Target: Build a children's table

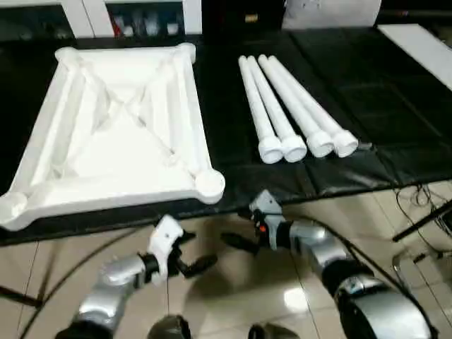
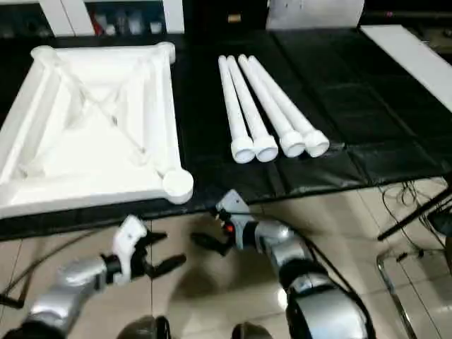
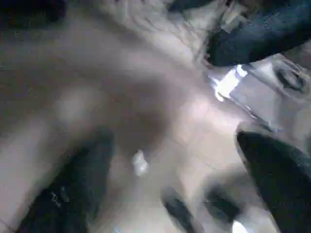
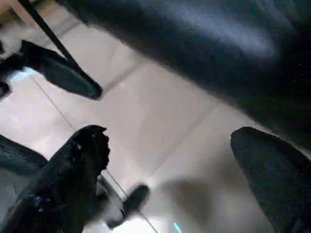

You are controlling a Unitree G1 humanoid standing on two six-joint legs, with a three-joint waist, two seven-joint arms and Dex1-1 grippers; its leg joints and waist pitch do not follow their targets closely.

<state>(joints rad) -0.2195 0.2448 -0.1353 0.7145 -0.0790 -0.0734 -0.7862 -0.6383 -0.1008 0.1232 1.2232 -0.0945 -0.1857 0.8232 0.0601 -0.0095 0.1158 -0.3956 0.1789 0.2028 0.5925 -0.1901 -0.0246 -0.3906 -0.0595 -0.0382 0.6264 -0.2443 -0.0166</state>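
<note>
A: Any writing or labels to read? 
B: None legible. Just a small red spot on the right gripper's (image 1: 236, 241) wrist housing, too small to make out.

A: And the tabletop (image 1: 116, 127)? 
B: Lying ribbed side up on the black mat (image 1: 367, 106), X-ribs crossing in the middle, round sockets at the corners. Acting like a shallow tray, but holding nothing. Near-left corner cut off at the frame edge.

A: Legs? 
B: Four white legs (image 1: 293, 106), side by side on the same mat, well to the right of the tabletop, apart from it, wide ends toward the robot, fanned a little.

A: Grippers? 
B: Both in front of the tabletop's near edge, over the tiled floor (image 1: 233, 282), below the mat's edge. Left gripper (image 1: 192, 260) with black fingers spread wide, holding nothing. Right gripper likewise spread wide and empty, pointing toward the left one, a gap between them.

A: Behind the tabletop? 
B: White cabinet (image 1: 78, 15) with glass doors, mostly cut off at the top, contents a dark blur. Cables (image 1: 417, 205) on the floor right of the legs, hard to follow.
</note>
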